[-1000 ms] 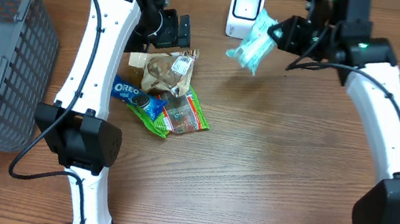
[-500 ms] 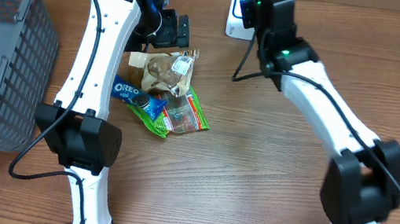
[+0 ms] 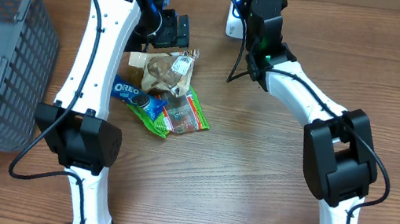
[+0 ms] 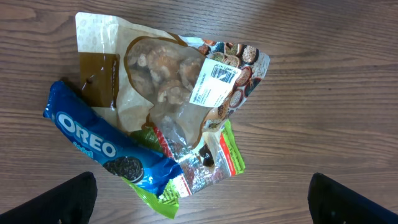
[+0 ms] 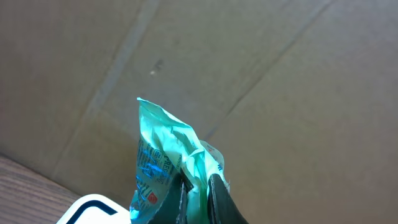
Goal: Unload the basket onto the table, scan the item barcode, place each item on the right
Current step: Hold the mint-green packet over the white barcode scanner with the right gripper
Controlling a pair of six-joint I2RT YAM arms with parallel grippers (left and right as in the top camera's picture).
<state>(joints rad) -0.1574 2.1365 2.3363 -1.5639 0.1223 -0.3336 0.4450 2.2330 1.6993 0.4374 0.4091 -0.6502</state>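
Now at top centre instead of upper right, with right claw [image 5: 198, 186] pinched shut on the teal packet [image 5: 165, 155] just above the white scanner [image 5: 93, 208], left claw [image 3: 174, 29] spread wide over the snack pile [image 4: 168, 124]; overhead, hiding the packet and most of the scanner.

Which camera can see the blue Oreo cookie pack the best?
The left wrist view. The Oreo pack looks big there and its white letters are easy to read. The overhead view shows it small, partly on a green packet. The right wrist view does not show it.
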